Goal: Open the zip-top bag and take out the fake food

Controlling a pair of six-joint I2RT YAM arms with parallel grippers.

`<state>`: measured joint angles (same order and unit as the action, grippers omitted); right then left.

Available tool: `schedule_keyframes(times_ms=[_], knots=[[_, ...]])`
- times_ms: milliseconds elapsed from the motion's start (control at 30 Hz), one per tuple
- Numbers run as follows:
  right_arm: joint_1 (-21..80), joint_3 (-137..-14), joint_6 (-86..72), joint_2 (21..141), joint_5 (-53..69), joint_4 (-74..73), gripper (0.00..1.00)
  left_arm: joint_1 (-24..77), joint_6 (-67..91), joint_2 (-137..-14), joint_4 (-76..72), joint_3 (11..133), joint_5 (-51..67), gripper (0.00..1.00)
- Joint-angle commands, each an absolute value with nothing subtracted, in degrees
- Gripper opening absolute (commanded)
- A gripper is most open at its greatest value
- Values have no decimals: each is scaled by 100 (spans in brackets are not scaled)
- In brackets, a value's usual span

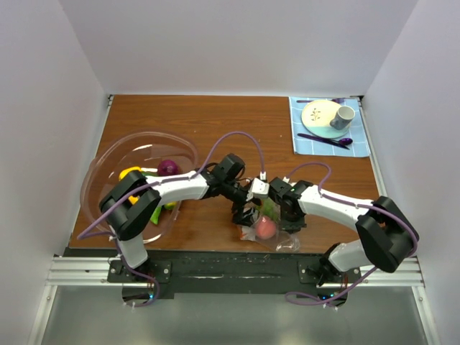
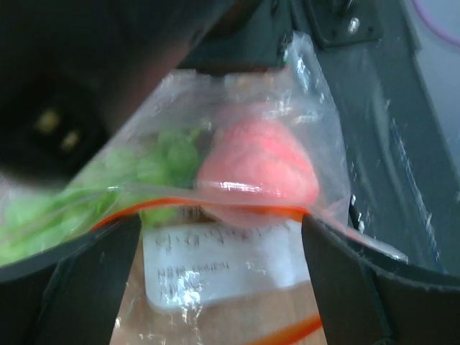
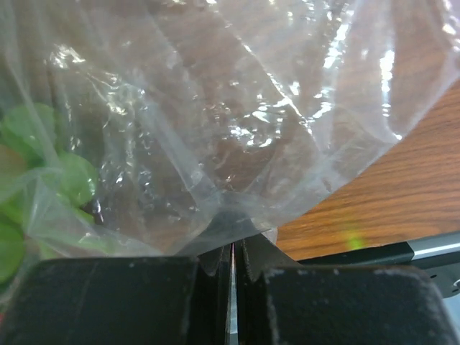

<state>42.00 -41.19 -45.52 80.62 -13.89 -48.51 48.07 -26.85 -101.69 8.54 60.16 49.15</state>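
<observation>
The clear zip-top bag (image 1: 269, 231) lies near the table's front edge between the two grippers. In the left wrist view the bag (image 2: 316, 136) shows its orange-red zip strip (image 2: 158, 207) and white label (image 2: 215, 269). Inside it are a pink-red fruit (image 2: 259, 169) and a green piece (image 2: 154, 162). My left gripper (image 2: 223, 287) is open, its fingers standing either side of the label. My right gripper (image 3: 232, 251) is shut on a fold of the bag's film (image 3: 215, 144). Green food (image 3: 50, 180) shows through the plastic. A purple piece (image 1: 168, 167), a yellow piece (image 1: 129, 172) and a green piece (image 1: 159, 213) lie in the bowl.
The large clear pinkish bowl (image 1: 108, 154) stands at the left. A blue placemat (image 1: 363, 147) at the back right carries a plate (image 1: 318, 113), a cup (image 1: 343, 116) and a purple spoon (image 1: 327, 140). The black front rail (image 1: 230, 262) lies just below the bag.
</observation>
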Motion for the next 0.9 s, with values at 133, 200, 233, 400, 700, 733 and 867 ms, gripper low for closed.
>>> schedule_keyframes(times_ms=[133,200,233,400,700,733,867], knots=[[4236,-4175,-4729,8042,-1327,-4491,0,5036,-2145,-10582,-325,6091,4676,100],[4228,-4140,-4728,8059,-1301,-4474,0,5054,-2153,-10582,-360,6004,4562,100],[4228,-4131,-4729,8051,-1292,-4448,0,5089,-2162,-10582,-404,5968,4518,100],[4228,-4096,-4737,8007,-1213,-4359,0,5159,-2329,-10678,-466,5854,4324,82],[4236,-3991,-4755,7726,-1230,-4430,0,5212,-2557,-10933,-255,6020,4043,34],[4228,-3982,-4755,7708,-1239,-4430,0,5212,-2584,-10951,-107,6064,4043,31],[4228,-3929,-4772,7699,-1239,-4403,0,5212,-2812,-11013,491,6328,4113,8]])
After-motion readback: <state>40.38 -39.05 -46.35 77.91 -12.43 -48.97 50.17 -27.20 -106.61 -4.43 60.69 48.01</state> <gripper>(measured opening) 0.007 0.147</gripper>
